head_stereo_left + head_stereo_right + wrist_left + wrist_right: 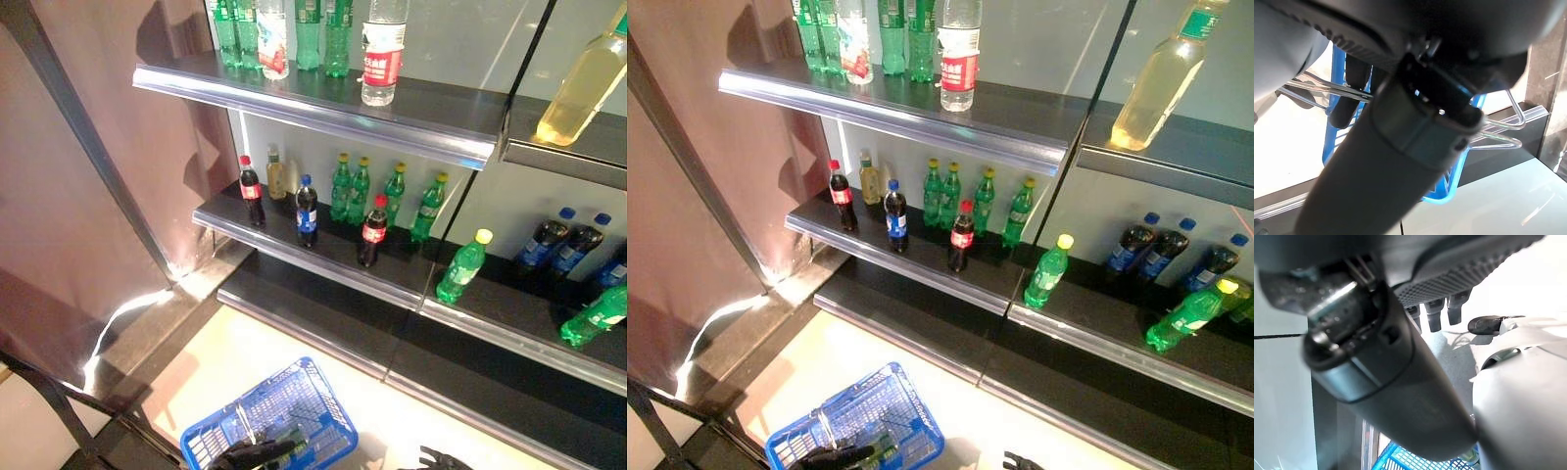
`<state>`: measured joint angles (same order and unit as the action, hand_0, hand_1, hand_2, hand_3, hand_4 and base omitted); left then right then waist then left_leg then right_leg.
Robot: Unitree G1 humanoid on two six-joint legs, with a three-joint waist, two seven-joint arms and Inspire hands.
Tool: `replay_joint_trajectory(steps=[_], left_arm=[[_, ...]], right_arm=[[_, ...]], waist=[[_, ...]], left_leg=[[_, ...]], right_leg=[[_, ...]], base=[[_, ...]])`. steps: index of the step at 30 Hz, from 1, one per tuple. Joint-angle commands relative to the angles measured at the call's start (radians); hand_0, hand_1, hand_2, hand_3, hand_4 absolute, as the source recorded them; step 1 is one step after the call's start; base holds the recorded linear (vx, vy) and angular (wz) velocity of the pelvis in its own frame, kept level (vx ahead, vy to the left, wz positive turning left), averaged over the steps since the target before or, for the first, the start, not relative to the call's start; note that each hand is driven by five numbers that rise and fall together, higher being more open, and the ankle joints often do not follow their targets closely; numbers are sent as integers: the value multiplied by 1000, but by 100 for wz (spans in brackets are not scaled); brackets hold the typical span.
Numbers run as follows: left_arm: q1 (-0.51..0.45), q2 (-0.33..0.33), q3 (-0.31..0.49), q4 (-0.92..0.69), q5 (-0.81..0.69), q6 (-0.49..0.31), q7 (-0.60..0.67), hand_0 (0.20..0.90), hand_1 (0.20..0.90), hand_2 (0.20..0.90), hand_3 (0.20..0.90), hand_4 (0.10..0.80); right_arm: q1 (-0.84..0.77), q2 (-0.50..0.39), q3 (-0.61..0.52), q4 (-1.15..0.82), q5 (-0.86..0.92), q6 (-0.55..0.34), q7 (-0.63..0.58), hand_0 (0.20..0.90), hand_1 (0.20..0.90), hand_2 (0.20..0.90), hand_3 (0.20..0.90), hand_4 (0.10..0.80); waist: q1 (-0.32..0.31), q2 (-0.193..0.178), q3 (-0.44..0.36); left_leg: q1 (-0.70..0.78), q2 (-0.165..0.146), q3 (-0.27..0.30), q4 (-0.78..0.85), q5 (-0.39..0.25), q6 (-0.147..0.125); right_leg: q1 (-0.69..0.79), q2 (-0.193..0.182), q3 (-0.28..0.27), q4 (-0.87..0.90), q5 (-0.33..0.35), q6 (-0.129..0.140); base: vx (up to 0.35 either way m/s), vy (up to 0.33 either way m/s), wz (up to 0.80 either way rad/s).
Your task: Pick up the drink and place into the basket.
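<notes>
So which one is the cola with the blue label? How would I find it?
Look at the middle shelf, left section. Three dark bottles stand along its front, and the blue-label cola is the middle one. The red-label colas on either side of it have red caps; this one has a blue cap.

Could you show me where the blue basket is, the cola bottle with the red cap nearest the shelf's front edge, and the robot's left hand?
blue basket (318, 401): left eye view, on its far wire rim.
red-capped cola bottle (372, 233): left eye view, on its label.
left hand (253, 453): left eye view, on the dark fingers at the basket's handle.
</notes>
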<state>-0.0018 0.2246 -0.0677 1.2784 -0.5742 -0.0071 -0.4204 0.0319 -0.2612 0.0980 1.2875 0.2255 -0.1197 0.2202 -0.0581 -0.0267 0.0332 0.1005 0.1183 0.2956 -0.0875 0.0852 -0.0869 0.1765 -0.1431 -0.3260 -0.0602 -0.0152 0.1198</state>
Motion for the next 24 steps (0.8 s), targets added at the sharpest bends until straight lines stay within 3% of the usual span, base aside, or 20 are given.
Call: replay_joint_trajectory(steps=[1, 13, 24], left_arm=[[-62, 58, 2, -10, 11, -67, -62, 300, 300, 300, 200, 100], [-69, 61, 9, -10, -10, -58, -62, 300, 300, 300, 200, 100], [-55, 60, 70, -2, -180, 51, -130, 300, 300, 300, 200, 100]], right_arm=[[-76, -12, -5, 42, 14, -32, 14, 900, 900, 900, 900, 800], [-82, -11, -4, 43, 21, -35, 17, 900, 900, 900, 900, 800], [-78, -13, -12, 43, -2, -26, 30, 900, 900, 900, 900, 800]], waist=[[20, 13, 17], [20, 19, 14], [28, 16, 17]], left_leg=[[46, -81, 6, 0, -85, 48], [49, -87, 2, 0, -88, 49], [50, -76, 2, 0, -82, 42]], right_leg=[[-49, 57, 3, 62, 8, -5], [-47, 56, 5, 65, 6, -4], [-40, 60, -7, 60, 4, -10]], base=[[0, 0, 0], [0, 0, 0], [0, -30, 0]])
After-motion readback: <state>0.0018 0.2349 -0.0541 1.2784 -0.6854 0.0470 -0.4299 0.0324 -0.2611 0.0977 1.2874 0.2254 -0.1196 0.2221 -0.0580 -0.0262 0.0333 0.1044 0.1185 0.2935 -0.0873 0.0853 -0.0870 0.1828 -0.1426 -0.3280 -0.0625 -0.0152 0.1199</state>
